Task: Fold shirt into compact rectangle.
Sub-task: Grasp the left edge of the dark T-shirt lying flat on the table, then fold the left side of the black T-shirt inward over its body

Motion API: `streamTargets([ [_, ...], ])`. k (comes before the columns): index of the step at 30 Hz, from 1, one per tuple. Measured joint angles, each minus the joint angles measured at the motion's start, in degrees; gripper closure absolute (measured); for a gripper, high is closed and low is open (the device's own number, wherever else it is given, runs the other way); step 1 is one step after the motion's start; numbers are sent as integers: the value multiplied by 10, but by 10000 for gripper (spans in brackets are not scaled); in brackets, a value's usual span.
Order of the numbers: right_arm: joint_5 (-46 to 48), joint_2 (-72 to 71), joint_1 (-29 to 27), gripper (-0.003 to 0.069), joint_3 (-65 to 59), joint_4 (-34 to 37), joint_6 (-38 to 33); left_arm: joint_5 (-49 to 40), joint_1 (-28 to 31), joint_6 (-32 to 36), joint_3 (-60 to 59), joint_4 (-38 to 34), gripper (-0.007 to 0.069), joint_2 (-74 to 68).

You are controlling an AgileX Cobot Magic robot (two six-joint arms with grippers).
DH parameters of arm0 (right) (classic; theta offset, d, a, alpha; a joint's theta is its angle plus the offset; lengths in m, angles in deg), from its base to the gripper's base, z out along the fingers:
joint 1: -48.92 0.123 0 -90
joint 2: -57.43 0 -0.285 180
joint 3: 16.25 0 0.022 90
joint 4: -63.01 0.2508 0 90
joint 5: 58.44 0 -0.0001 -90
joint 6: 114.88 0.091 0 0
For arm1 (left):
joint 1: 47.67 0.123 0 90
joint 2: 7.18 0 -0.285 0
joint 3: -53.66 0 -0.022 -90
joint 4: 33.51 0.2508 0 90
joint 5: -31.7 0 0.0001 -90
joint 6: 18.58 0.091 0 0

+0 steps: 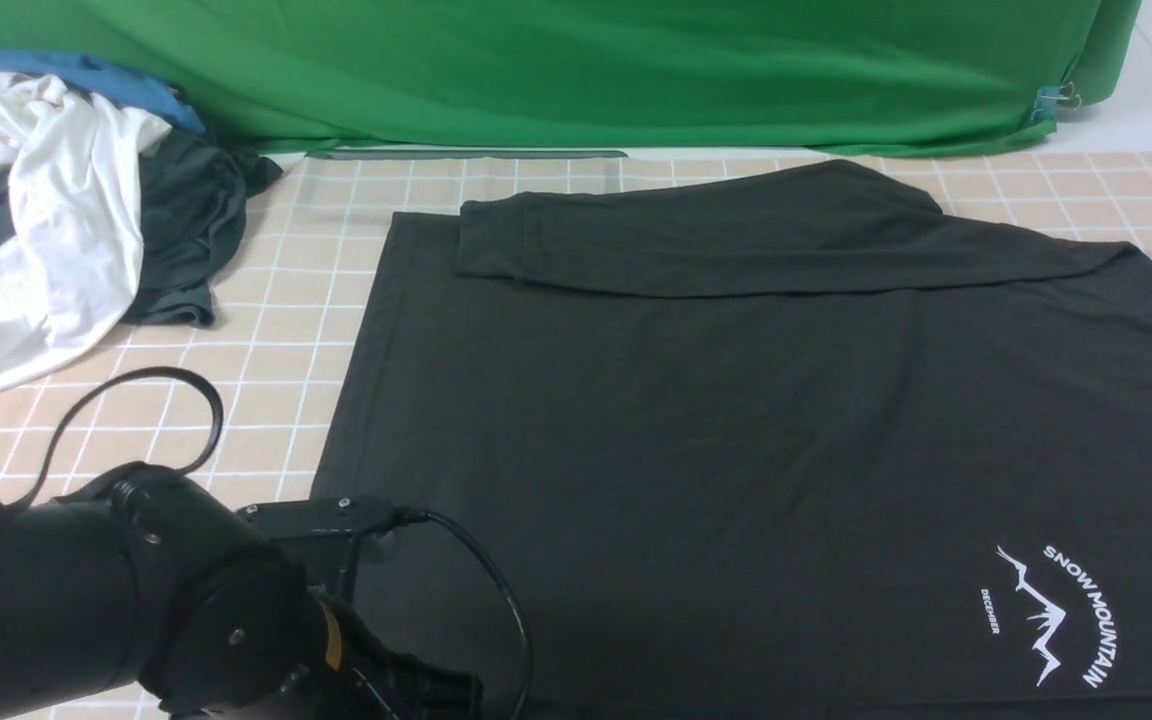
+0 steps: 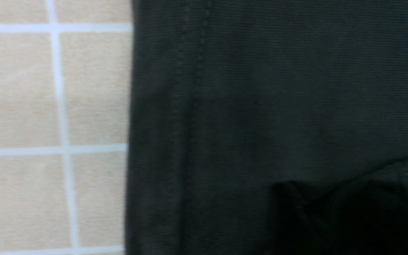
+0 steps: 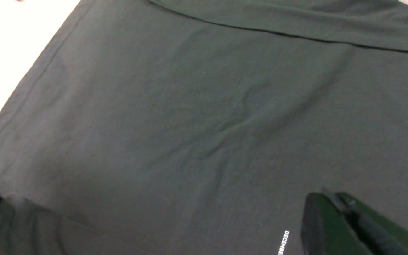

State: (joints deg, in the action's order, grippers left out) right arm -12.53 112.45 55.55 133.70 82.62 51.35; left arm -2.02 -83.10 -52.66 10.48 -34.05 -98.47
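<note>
The black shirt (image 1: 736, 420) lies flat on the checked table cloth, with its white "SNOW MOUNTAIN" print (image 1: 1056, 615) at the near right. One sleeve (image 1: 756, 240) is folded across the far side. My left arm (image 1: 136, 600) reaches down at the shirt's near-left hem corner. In the left wrist view the left gripper (image 2: 335, 219) is a dark mass on the shirt (image 2: 278, 88), with a ridge of cloth bunched beside it, and its jaws cannot be made out. My right gripper (image 3: 326, 198) hovers over the shirt (image 3: 197, 117) by the "DECEMBER" print, jaws together, holding nothing.
A pile of other clothes sits at the far left: a white garment (image 1: 36, 220), a dark grey garment (image 1: 186, 230) and blue cloth (image 1: 86, 75). A green backdrop (image 1: 586, 70) hangs along the far edge. Beige checked cloth (image 1: 276, 330) shows left of the shirt.
</note>
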Motion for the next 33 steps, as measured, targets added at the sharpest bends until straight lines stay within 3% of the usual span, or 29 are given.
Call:
streamTargets([
  [1,0,0,0,617,0,0,0,-2,0,6,3,-4,546,1],
  [4,0,0,0,615,0,0,0,-30,0,15,11,-6,582,6],
  [14,-1,0,0,605,0,0,0,-128,0,21,115,-8,592,91],
  [18,-1,0,0,601,0,0,0,-138,4,19,176,30,592,95],
  [24,-6,0,0,589,0,0,0,-151,61,24,269,60,592,57],
  [33,-6,0,0,588,0,0,0,-144,132,86,343,74,592,-25],
])
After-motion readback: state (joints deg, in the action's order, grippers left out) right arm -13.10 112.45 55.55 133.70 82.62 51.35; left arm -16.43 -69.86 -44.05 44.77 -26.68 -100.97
